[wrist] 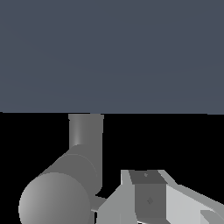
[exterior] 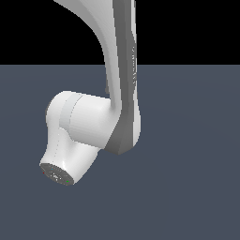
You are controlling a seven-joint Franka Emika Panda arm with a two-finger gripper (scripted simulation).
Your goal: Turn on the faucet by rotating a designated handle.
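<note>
1. In the exterior view the arm [exterior: 123,93] fills the middle of the frame, coming down from the top edge. Its capped white joint points to the lower left over plain grey ground [exterior: 192,187].
2. There is no faucet in that view, and no jaws either. Both are either behind the arm or out of frame.
3. The wrist view brings it in close. A dull-grey bent tube, which I take for the faucet [wrist: 83,164], sits right up against the camera. One leg is straight and one is thick with a rounded end facing the lens.
4. The gripper [wrist: 148,199] shows only as a white-and-grey angular block just beside that rounded end. It is very near, perhaps touching, though I cannot say for sure.
5. Whether the jaws are apart or together cannot be told, as no fingertips show.
6. The handle, a thin lever, cannot be picked out, so its long axis is unknown.
7. My read is that the arm is in the approach stage and the faucet lies to one side of the jaws, not between them. The next move needs the lever found first.
</note>
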